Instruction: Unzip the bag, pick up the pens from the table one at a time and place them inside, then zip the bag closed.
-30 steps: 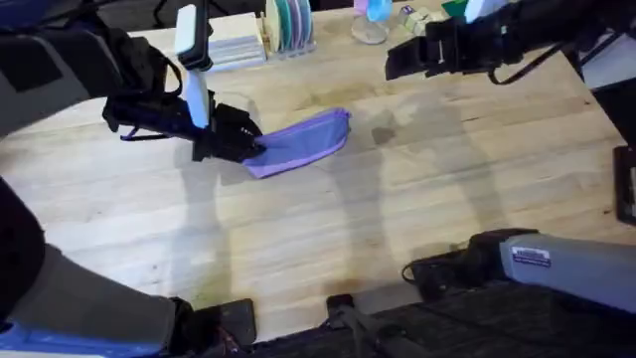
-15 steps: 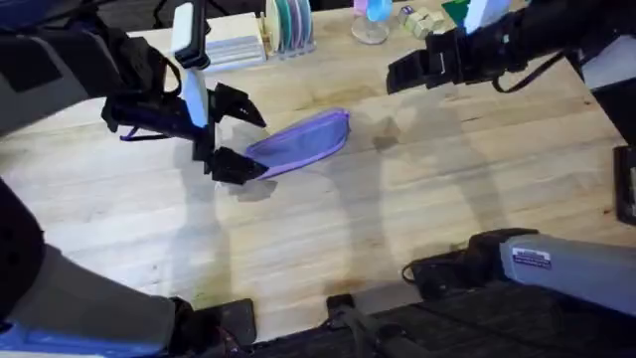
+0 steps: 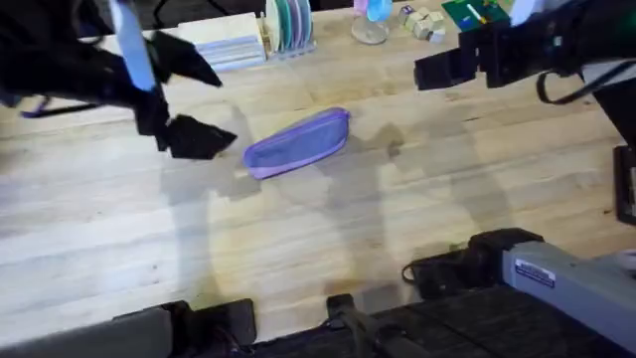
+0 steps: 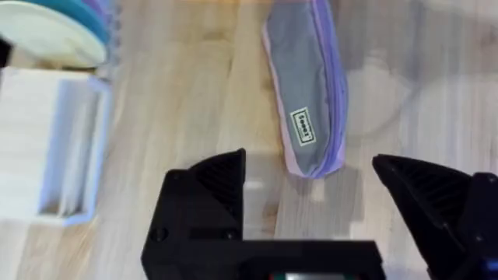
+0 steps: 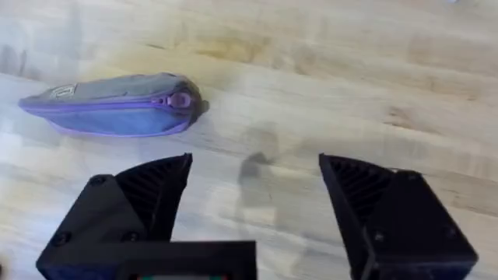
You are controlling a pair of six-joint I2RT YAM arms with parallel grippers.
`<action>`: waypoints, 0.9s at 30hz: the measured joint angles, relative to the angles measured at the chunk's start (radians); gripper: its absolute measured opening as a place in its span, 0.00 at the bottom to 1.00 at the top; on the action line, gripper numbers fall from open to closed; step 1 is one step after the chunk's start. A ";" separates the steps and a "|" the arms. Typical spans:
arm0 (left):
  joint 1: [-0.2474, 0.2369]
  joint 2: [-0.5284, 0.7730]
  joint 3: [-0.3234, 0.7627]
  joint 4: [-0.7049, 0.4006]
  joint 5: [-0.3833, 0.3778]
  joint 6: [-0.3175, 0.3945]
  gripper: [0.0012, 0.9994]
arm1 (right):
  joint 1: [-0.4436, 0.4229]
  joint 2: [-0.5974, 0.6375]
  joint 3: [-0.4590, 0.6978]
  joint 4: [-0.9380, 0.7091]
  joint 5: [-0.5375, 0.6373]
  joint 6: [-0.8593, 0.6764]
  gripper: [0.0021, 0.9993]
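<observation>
The lavender bag [image 3: 296,142] lies slanted on the table [image 3: 328,229], behind its middle. In the right wrist view the bag [image 5: 109,105] shows its zipper line shut, with the pull [image 5: 177,99] at the right end. My left gripper [image 3: 197,99] hovers open just left of the bag, apart from it. The left wrist view has the bag [image 4: 307,85] stretching away from the open left gripper [image 4: 311,183], nothing held. My right gripper [image 3: 429,72] hangs open over the back right, well clear of the bag, and is empty in its own view [image 5: 253,167]. The pens are out of view.
Along the back edge stand a white rack with coloured discs [image 3: 288,25], a white box [image 3: 234,45], a clear cup [image 3: 370,25], small wooden blocks [image 3: 422,20] and a green item [image 3: 477,12]. A dark object [image 3: 626,184] sits at the right edge.
My left gripper, shut on the bag's left end a second ago, opened, let go and pulled back left and upward. My right arm drifted to the right.
</observation>
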 joint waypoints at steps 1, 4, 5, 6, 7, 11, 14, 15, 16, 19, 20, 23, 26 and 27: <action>0.000 -0.027 0.009 -0.001 -0.019 -0.035 1.00 | 0.000 -0.013 0.000 0.000 0.001 0.000 1.00; 0.000 -0.109 0.024 -0.003 -0.077 -0.135 1.00 | 0.000 -0.046 0.000 0.000 0.005 0.000 1.00; 0.000 -0.135 0.024 -0.003 -0.096 -0.166 1.00 | 0.000 -0.054 0.000 0.000 0.005 0.000 1.00; 0.000 -0.162 0.024 -0.005 -0.114 -0.196 1.00 | 0.000 -0.062 0.000 -0.001 0.007 0.000 1.00; 0.000 -0.188 0.024 -0.006 -0.131 -0.225 1.00 | 0.000 -0.067 0.000 -0.004 0.007 0.000 1.00; 0.000 -0.297 0.024 -0.008 -0.188 -0.338 1.00 | 0.000 -0.071 0.000 -0.033 0.008 0.010 1.00; 0.000 -0.364 0.024 -0.011 -0.213 -0.395 1.00 | 0.000 -0.071 0.000 -0.043 0.008 0.033 1.00; 0.000 -0.381 0.024 -0.013 -0.220 -0.410 1.00 | 0.000 -0.071 0.000 -0.043 0.008 0.039 1.00; 0.000 -0.396 0.025 -0.017 -0.224 -0.421 1.00 | 0.000 -0.071 0.000 -0.043 0.008 0.043 1.00; 0.000 -0.424 0.025 -0.034 -0.229 -0.443 1.00 | 0.000 -0.071 0.000 -0.044 0.008 0.051 1.00; 0.000 -0.428 0.025 -0.037 -0.231 -0.447 1.00 | 0.000 -0.071 0.000 -0.044 0.008 0.054 1.00; 0.000 -0.430 0.025 -0.040 -0.232 -0.456 1.00 | 0.000 -0.071 0.000 -0.043 0.008 0.057 1.00; 0.000 -0.430 0.025 -0.040 -0.240 -0.461 1.00 | 0.000 -0.071 0.000 -0.043 0.008 0.058 1.00; 0.000 -0.430 0.025 -0.040 -0.242 -0.463 1.00 | 0.000 -0.071 0.000 -0.043 0.008 0.058 1.00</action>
